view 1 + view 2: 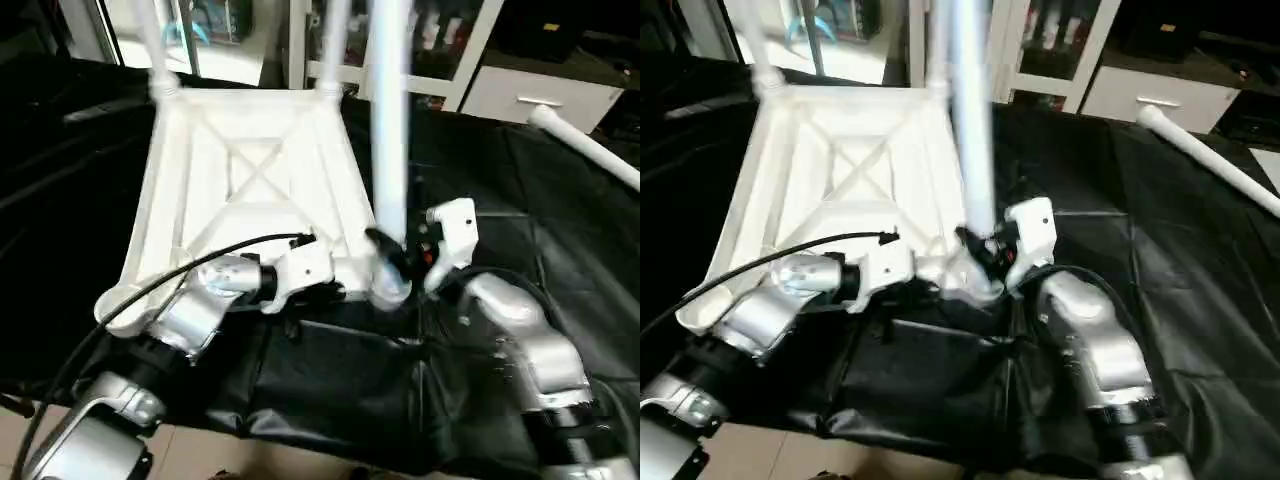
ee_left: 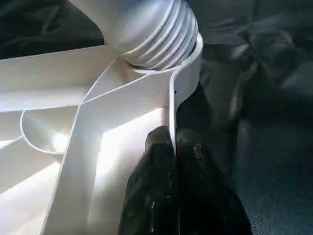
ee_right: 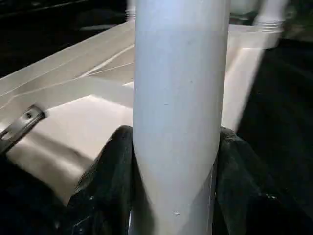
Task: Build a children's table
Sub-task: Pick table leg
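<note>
1. While near-right leg (image 1: 388, 130) stands in corner socket of upturned top (image 1: 250, 170) on black cloth, right gripper (image 1: 392, 252) clamps its base.
2. Left gripper (image 2: 172, 161) pinches top's side wall (image 2: 183, 83); hold firm.
3. Turn leg straight, no tilt, till ribs seat.
4. Fourth leg (image 1: 590, 145) lies apart, right.

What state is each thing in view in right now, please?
Tabletop: upside down on black cloth, ribbed underside up.
Near leg: upright, ribbed end in near corner socket.
Far legs: two standing in far sockets.
Loose leg: lying on cloth.
Left gripper: shut on tabletop rim.
Right gripper: clasping near leg.
</note>
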